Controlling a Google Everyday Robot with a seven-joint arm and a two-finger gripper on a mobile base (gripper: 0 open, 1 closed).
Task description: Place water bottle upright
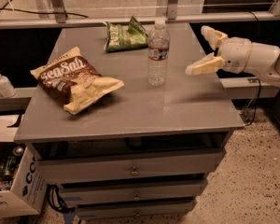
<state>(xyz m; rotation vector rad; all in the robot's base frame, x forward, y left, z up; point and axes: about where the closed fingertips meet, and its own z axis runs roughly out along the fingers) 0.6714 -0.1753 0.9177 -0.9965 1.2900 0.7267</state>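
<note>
The water bottle [158, 53] is a clear ribbed plastic bottle with a white cap and a label band. It stands upright on the grey cabinet top [140, 104], right of centre. My gripper [204, 50] is to the right of the bottle, apart from it, above the cabinet's right edge. Its two cream fingers [203, 65] are spread open and hold nothing.
A brown sea-salt chip bag [72, 80] lies at the left of the cabinet top. A green snack bag [126, 34] lies at the back. A white pump-top dispenser [1, 82] stands on a ledge at the far left. A cardboard box [14, 185] sits on the floor at lower left.
</note>
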